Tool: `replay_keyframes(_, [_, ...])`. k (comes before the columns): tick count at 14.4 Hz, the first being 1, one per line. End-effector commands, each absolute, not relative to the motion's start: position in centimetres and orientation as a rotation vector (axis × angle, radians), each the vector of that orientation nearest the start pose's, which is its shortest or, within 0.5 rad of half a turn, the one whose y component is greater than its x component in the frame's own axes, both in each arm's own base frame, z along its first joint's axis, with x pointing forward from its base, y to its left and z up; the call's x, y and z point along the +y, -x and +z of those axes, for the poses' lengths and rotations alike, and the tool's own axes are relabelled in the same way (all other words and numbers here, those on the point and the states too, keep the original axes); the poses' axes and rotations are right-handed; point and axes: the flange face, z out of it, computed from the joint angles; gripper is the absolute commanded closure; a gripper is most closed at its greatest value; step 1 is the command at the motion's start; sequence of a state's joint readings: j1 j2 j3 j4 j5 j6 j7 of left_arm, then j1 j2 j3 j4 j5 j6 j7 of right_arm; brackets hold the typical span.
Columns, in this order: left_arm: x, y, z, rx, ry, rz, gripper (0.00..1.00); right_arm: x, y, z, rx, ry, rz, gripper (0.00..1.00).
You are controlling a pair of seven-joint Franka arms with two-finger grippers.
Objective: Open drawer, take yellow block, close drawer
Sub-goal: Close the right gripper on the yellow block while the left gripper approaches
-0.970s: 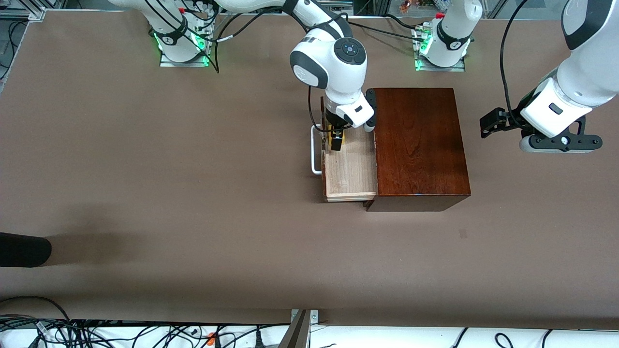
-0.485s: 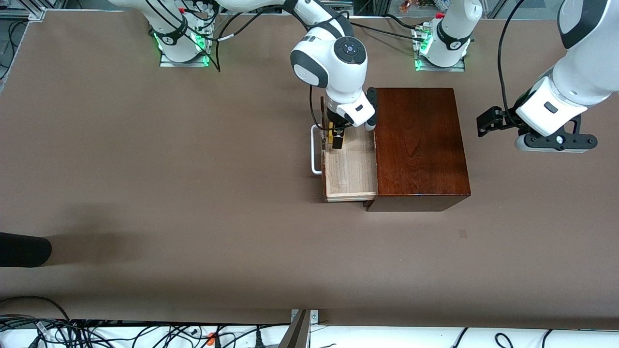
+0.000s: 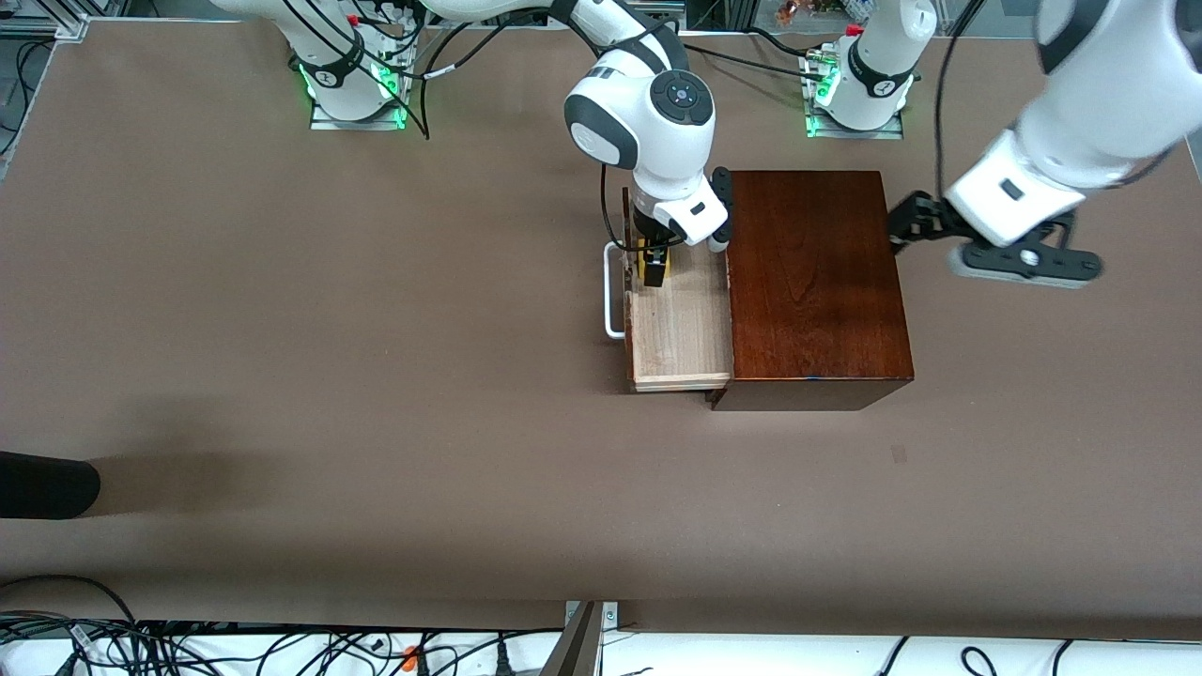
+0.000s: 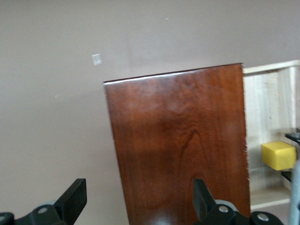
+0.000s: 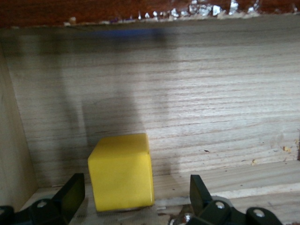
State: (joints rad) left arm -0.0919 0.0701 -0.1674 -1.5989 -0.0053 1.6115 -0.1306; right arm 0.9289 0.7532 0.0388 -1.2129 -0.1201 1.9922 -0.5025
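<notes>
The drawer [image 3: 681, 329] stands pulled out of the dark wooden box [image 3: 812, 282], its white handle [image 3: 612, 291] toward the right arm's end. The yellow block [image 3: 641, 255] lies in the drawer near its front panel. My right gripper [image 3: 653, 268] reaches down into the drawer, open. In the right wrist view the block [image 5: 123, 171] sits on the pale floor [image 5: 211, 117] between the right gripper's [image 5: 136, 197] fingers, with gaps on both sides. My left gripper [image 3: 906, 225] is open and empty over the box's edge at the left arm's end. In the left wrist view [image 4: 138, 197] it straddles the box's edge [image 4: 180, 140]; the block [image 4: 278, 155] shows too.
A black rounded object [image 3: 47, 483] lies at the table's edge at the right arm's end. Cables run along the table's edge nearest the front camera. A small grey mark [image 3: 899, 454] is on the table, nearer the front camera than the box.
My left arm has swung toward the box, bringing its gripper from over the bare table to the box's edge. My right gripper stays in the drawer around the block.
</notes>
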Motion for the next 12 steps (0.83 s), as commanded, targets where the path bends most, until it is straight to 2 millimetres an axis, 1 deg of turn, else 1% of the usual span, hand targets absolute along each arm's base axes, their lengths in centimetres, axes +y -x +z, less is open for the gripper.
replay_keyframes(1, [-14.7,-55.6,58.1,0.281,3.124,0.093,0.0,61.4,-44.2,33.0,-2.202,2.316,-0.084,0.01])
replay_keyframes(4, [-13.5,-55.9,58.2,0.243,3.123,0.089,0.0,61.3,-44.1,31.9,-2.203,2.321,-0.06,0.01])
replay_keyframes(5, [-13.4,-55.9,58.1,0.234,3.123,0.091,0.0,61.4,-44.1,31.5,-2.203,2.321,-0.06,0.02])
replay_keyframes(7, [-12.9,-55.9,58.2,0.219,3.123,0.096,0.0,61.5,-44.2,31.0,-2.207,2.313,-0.071,0.06])
replay_keyframes(8, [-12.1,-55.9,58.1,0.2,3.122,0.122,0.0,61.7,-44.3,31.1,-2.207,2.31,-0.095,0.11])
replay_keyframes(9, [-11.0,-56.1,58.0,0.169,3.125,0.132,0.0,61.7,-44.3,31.2,-2.205,2.311,-0.096,0.21])
replay_keyframes(10, [-10.5,-56.2,58.0,0.164,3.126,0.133,0.0,61.7,-44.3,31.3,-2.205,2.312,-0.093,0.26])
replay_keyframes(11, [-10.1,-56.2,57.9,0.157,3.127,0.135,0.0,61.7,-44.3,31.6,-2.204,2.312,-0.098,0.36])
replay_keyframes(12, [-9.7,-56.3,57.9,0.145,3.129,0.135,0.0,61.6,-44.4,32.0,-2.204,2.312,-0.103,0.41])
